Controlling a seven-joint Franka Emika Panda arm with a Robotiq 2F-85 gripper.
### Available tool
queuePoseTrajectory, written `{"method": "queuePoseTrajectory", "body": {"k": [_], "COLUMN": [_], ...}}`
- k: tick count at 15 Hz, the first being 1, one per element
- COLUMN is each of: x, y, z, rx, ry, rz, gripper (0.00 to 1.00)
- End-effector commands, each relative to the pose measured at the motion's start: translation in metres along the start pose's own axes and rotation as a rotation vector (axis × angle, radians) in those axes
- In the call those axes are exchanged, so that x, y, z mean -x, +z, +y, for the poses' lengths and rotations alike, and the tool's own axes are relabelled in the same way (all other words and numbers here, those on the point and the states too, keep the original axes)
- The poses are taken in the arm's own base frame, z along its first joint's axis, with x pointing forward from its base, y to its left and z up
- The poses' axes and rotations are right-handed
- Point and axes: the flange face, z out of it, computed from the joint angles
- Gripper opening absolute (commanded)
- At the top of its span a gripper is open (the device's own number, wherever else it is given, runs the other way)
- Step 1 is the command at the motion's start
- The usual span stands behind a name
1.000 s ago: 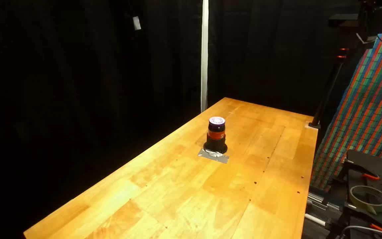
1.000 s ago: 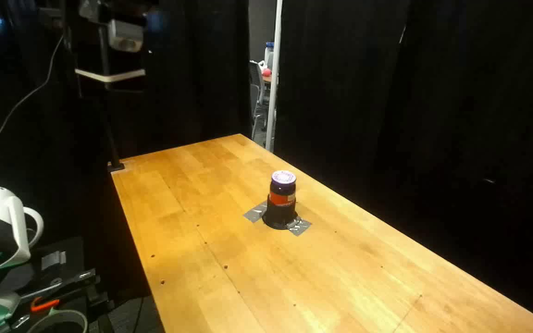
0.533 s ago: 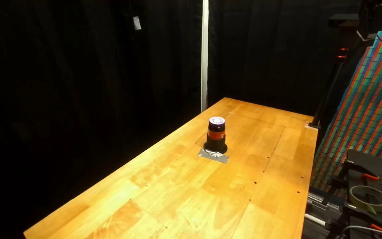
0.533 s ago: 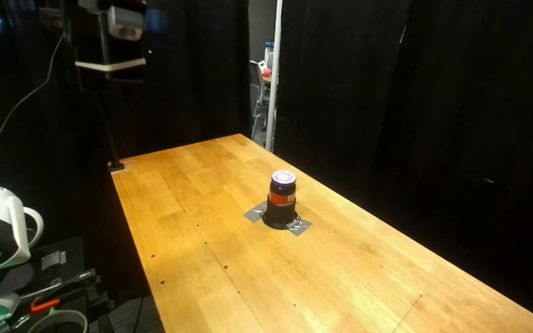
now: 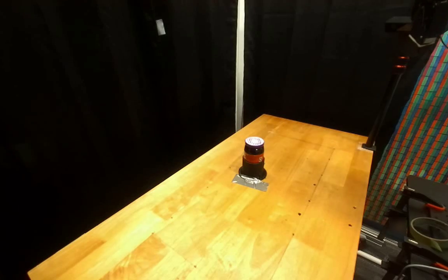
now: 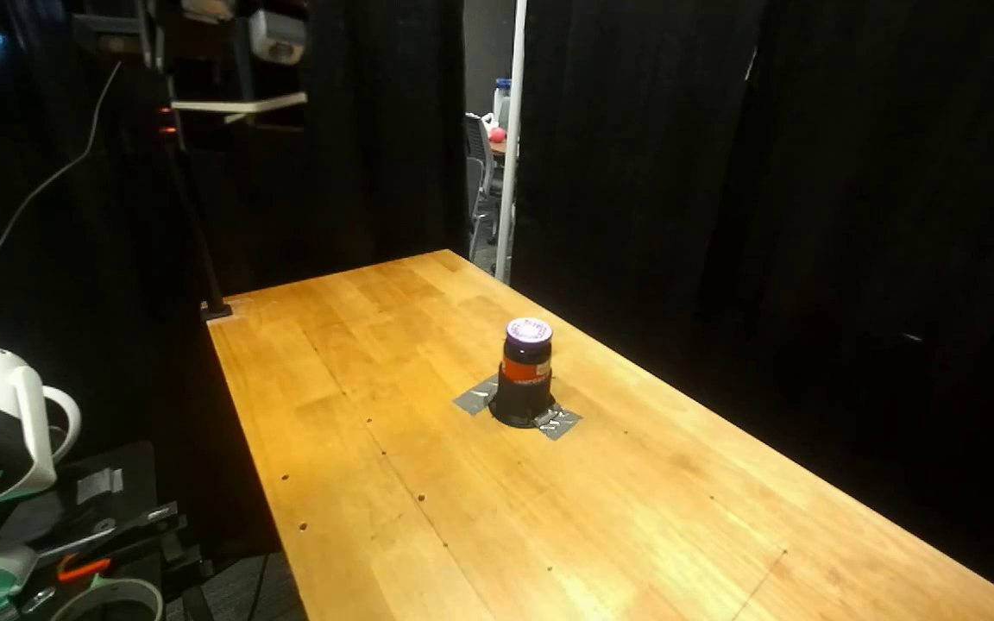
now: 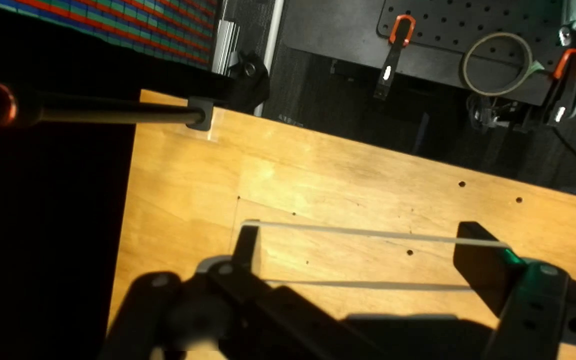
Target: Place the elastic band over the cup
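Whitish elastic band (image 7: pixel 375 233) loops around both fingers (image 7: pixel 483 265) of the wide-spread gripper (image 7: pixel 362 245), so loading looks done. Carrying, lowering and release likely remain: in an exterior view the cup (image 6: pixel 525 379) stands upright on the table (image 6: pixel 350 345), to their right.

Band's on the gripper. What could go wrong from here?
The elastic band is held stretched by the open gripper, so it might slip off early. The wrist view doesn't show the cup, so the band may come down off-centre and snag on the lid. The grey tape at the cup's base might peel if a snagged band tugs sideways.
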Motion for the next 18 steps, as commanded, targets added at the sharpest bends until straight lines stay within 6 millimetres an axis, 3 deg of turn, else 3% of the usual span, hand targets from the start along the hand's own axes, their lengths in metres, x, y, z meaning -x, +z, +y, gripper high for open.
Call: {"method": "queuePoseTrajectory", "body": {"k": [1,6,10,14,18], "x": [-0.073,-0.175,-0.241,-0.287,-0.316], "y": [-0.026,-0.022,0.005,0.042,0.079], "z": [-0.041,-0.102,-0.126,-0.135,-0.143], "rx": [0.021,0.069,0.052,-0.006,-0.04], "ry": [-0.005,0.018,0.092,0.162,0.209], "rz": [0.074,0.175,0.224,0.228,0.218], "gripper": [1.0,1.0,1.0,1.0,1.0]}}
